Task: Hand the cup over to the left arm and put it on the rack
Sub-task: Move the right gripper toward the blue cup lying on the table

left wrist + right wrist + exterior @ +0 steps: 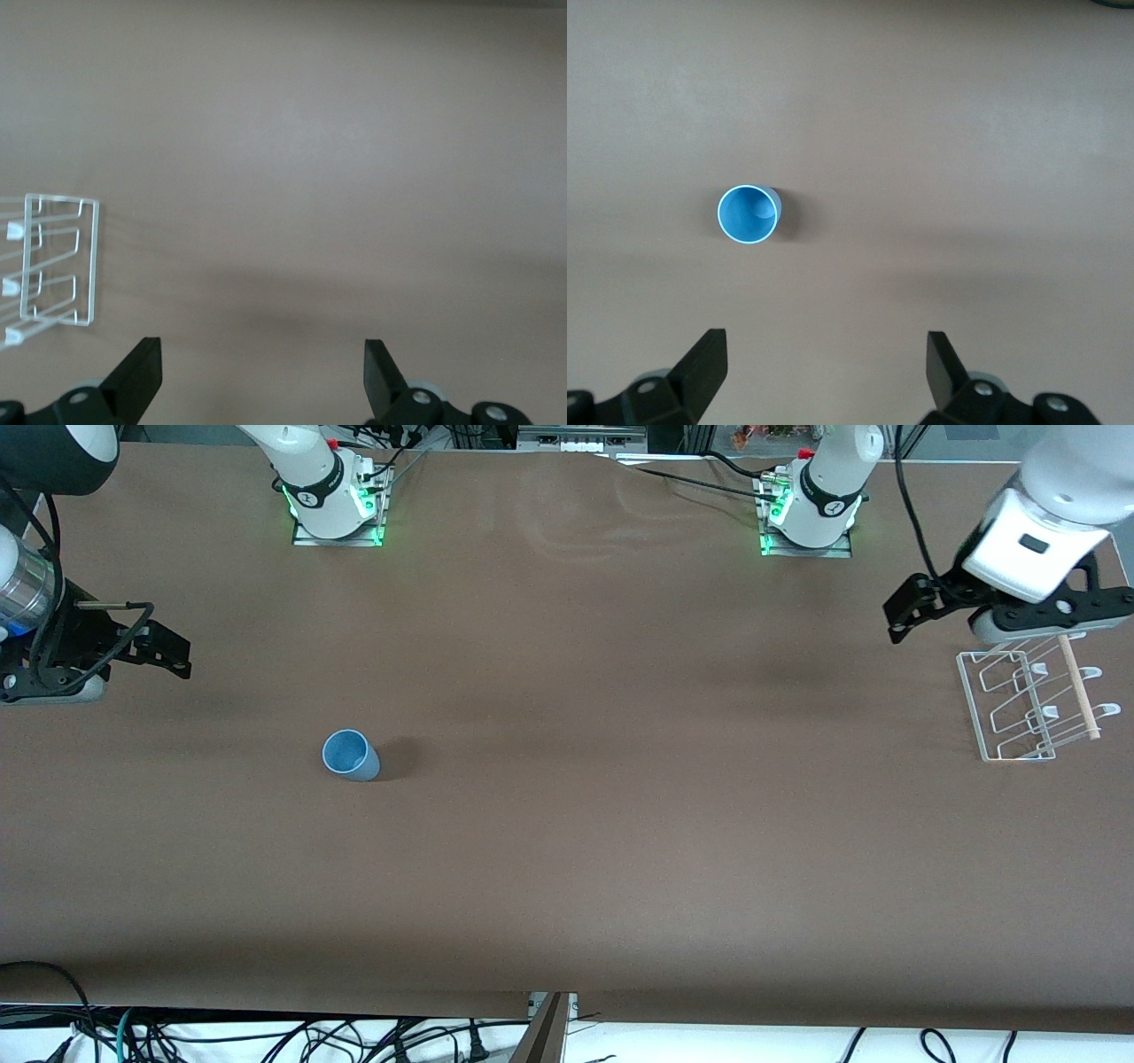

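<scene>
Looking at the front view, you are seeing the cup (351,755) standing upright on the table (567,850), toward the right arm's end, while the rack (1028,704) is sitting under the left end effector (1001,607), spread and empty. In the left wrist view, only the rack (58,261) is showing. In the right wrist view, the right end effector (824,367) is hanging spread and empty; be centering it over the cup (749,213) before descending.

Smooth blue plastic cup (351,755), white wire rack (1019,708) with pale wooden dowel (1079,686), matt brown table (620,850) cover
</scene>
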